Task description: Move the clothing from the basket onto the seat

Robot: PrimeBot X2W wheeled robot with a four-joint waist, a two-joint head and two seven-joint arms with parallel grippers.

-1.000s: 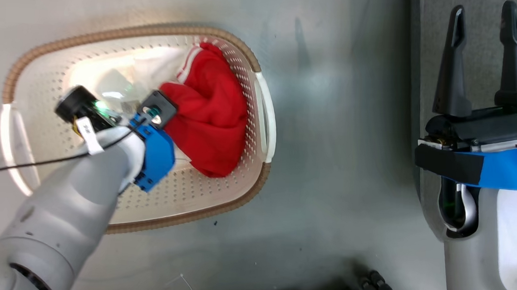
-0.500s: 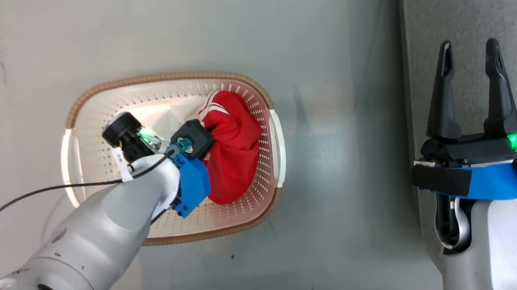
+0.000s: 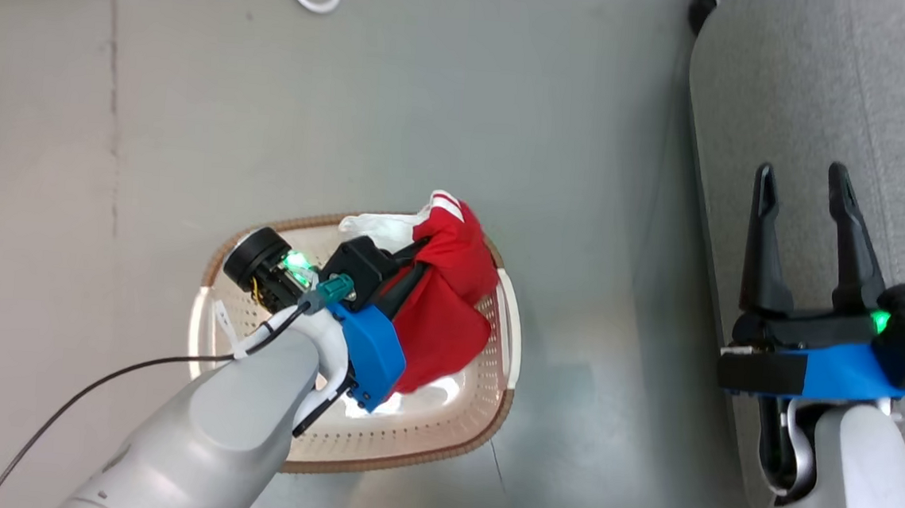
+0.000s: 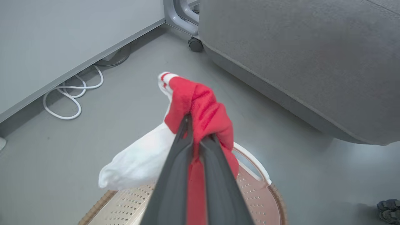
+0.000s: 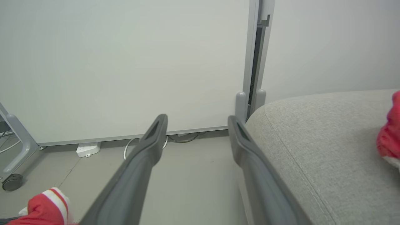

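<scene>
Over the basket point(image 3: 406, 458), the left hand point(image 4: 197, 132) is closed tight on red clothing point(image 3: 448, 317). By the seat point(image 3: 830, 89) edge the right hand point(image 3: 801, 223) is wide open, empty; grey floor point(image 3: 596, 256) lies between basket and seat.

Two garments point(image 3: 449, 302), one basket point(image 3: 440, 436), one seat point(image 3: 830, 89)

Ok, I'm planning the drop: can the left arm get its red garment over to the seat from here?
Probably yes: the left gripper holds the garment up over the basket, and only open floor separates it from the seat.
</scene>
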